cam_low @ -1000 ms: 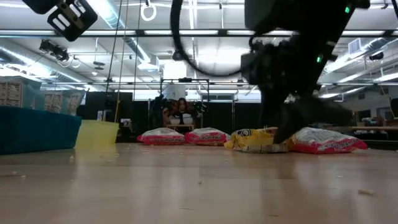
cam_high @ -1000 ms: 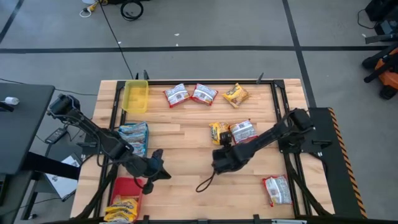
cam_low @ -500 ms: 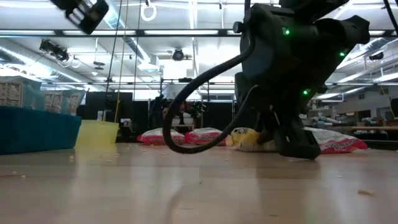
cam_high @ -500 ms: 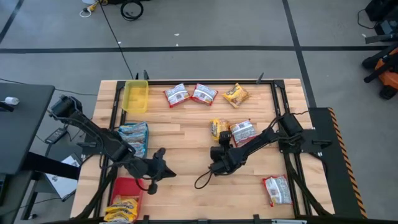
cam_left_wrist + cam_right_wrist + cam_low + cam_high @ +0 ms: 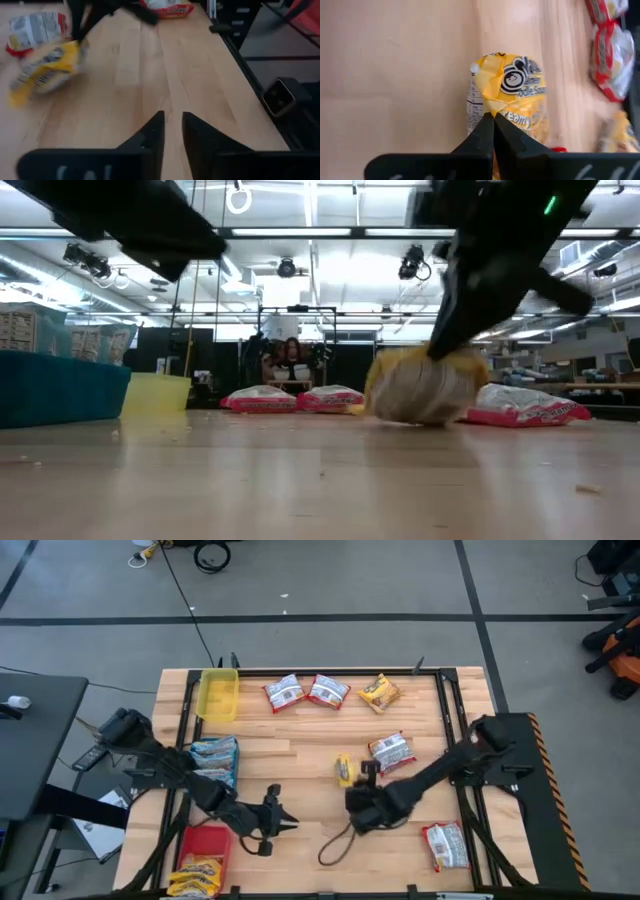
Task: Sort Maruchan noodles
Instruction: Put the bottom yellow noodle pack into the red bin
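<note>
My right gripper point(image 5: 358, 778) is shut on a yellow Maruchan noodle packet point(image 5: 512, 95), which hangs above the table's middle point(image 5: 420, 385). My left gripper point(image 5: 283, 820) hovers low over the near left part of the table, its fingers point(image 5: 172, 130) a narrow gap apart with nothing between them. Two red-and-white packets point(image 5: 284, 692) point(image 5: 328, 690) and a yellow one point(image 5: 379, 692) lie flat along the far edge. Red-and-white packets also lie at mid right point(image 5: 391, 751) and near right point(image 5: 445, 845). My right gripper pinches the yellow packet's crumpled wrapper point(image 5: 492, 111) between its two fingertips. The fingers slant down from the table's right side. The packet hangs tilted below them point(image 5: 47, 70), clear of the table.
A yellow tray point(image 5: 218, 693) stands at the far left. A blue tray point(image 5: 232, 762) at mid left holds pale blue packets, and a red tray point(image 5: 205, 838) at near left holds yellow packets point(image 5: 197, 875). A dark frame point(image 5: 445, 720) borders the table. Bare wood lies between the grippers.
My right gripper came down at the yellow packet beside the red-and-white one, shut on it, and has drawn it up off the table and a little toward the near edge. My left gripper has moved down and toward the table's right.
</note>
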Motion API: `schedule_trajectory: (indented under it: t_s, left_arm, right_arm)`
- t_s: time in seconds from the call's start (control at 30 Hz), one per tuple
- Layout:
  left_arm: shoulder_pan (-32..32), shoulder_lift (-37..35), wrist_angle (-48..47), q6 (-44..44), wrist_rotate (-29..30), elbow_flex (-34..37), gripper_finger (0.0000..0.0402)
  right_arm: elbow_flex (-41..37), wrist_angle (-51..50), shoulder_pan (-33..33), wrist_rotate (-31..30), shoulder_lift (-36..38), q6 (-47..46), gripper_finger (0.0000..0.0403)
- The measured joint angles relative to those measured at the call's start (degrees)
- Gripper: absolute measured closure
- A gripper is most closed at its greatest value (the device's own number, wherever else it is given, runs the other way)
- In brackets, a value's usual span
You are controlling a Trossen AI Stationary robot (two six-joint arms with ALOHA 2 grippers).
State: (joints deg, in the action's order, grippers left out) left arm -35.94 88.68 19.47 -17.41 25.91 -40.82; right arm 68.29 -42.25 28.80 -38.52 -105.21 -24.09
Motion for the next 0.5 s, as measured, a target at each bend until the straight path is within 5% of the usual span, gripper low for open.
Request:
schedule_trajectory:
  t_s: [0.27, 0.5]
  left_arm:
    - [1.84, 11.01, 24.08, 14.39, -0.07, -0.06, 0.0215]
    - [3.82, 20.48, 30.91, 19.07, -1.07, -5.2, 0.0126]
  right_arm:
    - [0.02, 13.4, 6.1, 12.91, 6.8, 1.95, 0.0398]
    - [0.04, 14.9, 7.57, 13.23, 6.93, 1.1, 0.0398]
